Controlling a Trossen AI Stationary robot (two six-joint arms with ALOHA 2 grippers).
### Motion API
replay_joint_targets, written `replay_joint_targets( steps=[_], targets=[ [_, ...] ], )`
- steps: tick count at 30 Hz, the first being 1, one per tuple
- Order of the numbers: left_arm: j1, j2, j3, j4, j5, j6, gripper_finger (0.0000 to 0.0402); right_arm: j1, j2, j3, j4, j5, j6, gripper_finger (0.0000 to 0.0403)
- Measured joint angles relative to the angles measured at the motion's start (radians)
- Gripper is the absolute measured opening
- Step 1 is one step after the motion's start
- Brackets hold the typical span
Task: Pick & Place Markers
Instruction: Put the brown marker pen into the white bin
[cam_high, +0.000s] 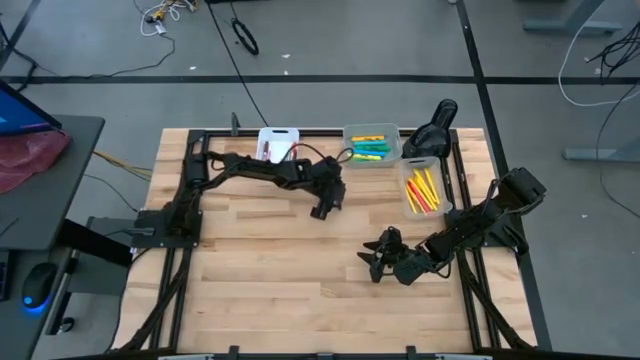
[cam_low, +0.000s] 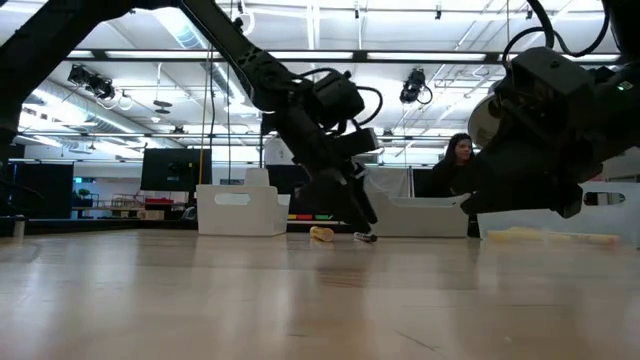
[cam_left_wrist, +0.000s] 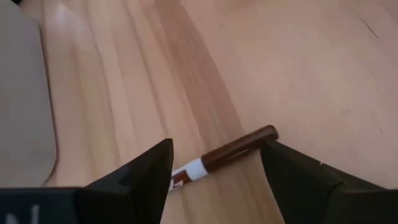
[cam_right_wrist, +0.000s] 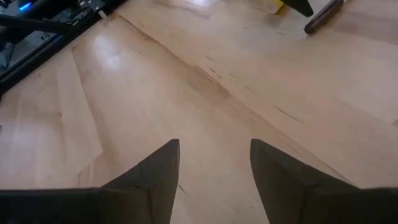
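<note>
The left hand (cam_left_wrist: 214, 171) hung just above the wooden surface (cam_high: 260, 260), its fingers spread wide and gripping nothing, with a brown-and-white marker (cam_left_wrist: 227, 154) lying flat on the boards directly between them. The marker's long axis ran crosswise to the hand, roughly from one finger toward the other, its brown end close to one finger and its white end near the other, so a straight close would likely have met the ends rather than the barrel; a turn of the wrist seemed called for first. From above, the left hand (cam_high: 325, 205) stood near the middle of the surface, far nearer this marker than the right hand (cam_high: 380, 262), which waited open and empty lower on the right side. One loose marker was plainly in reach; a small yellowish thing (cam_low: 321, 234) lay beside it. Two bins held sorted markers: the grey bin (cam_high: 372, 131) with green and yellow ones, the bin (cam_high: 408, 165) to its right with yellow and red ones, too crowded to count.
</note>
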Motion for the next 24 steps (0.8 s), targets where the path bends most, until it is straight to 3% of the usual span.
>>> replay_joint_targets(
  steps=[8,15,24],
  targets=[
    [0.036,0.044,0.001,0.021,0.073,0.057,0.0236,0.000,0.000,0.000,0.011,0.000,-0.014,0.0199],
    [0.035,0.073,0.005,0.051,0.079,0.075,0.0227,0.000,0.000,0.000,0.016,0.001,-0.018,0.0199],
    [0.047,0.078,0.002,0.044,0.133,0.079,0.0128,0.000,0.000,0.000,0.018,0.001,-0.019,0.0199]
  ],
)
